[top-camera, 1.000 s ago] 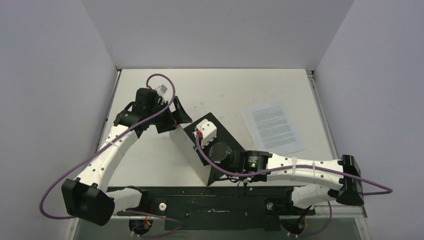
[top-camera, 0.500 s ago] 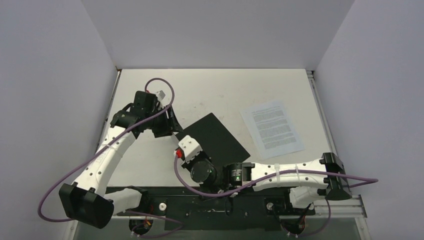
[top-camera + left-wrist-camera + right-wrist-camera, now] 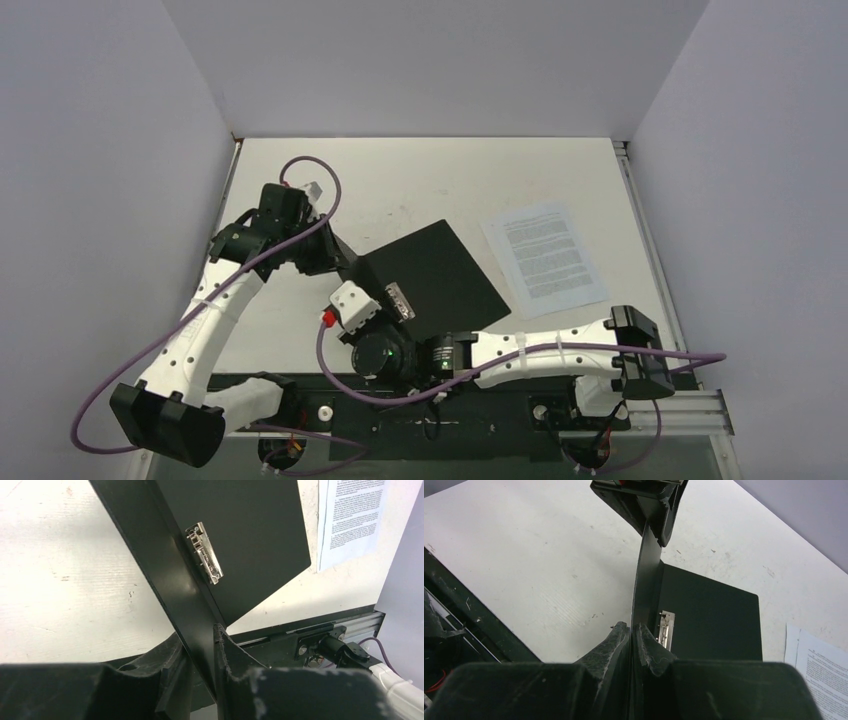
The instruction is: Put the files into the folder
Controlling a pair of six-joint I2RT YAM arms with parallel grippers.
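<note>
Swinging down and to the left across the overhead frame since a second ago, the right arm has carried the folder's front cover with it. The silver-grey face that showed then is out of view, and the black inside of the folder (image 3: 430, 272) now lies exposed at centre frame with its metal spine clip (image 3: 400, 300) showing. The raised cover stands nearly on edge, a thin dark strip just left of centre in the overhead view. The left gripper (image 3: 200, 667) is still closing on one end of that cover, a finger on either side in the left wrist view. The right gripper (image 3: 631, 632) pinches the opposite end, and the left gripper's fingers show at the top of the right wrist view. The files (image 3: 545, 255), white paper printed with dense text, lie flat on the table (image 3: 450, 170) right of centre, near the folder's right corner but not touching it.
</note>
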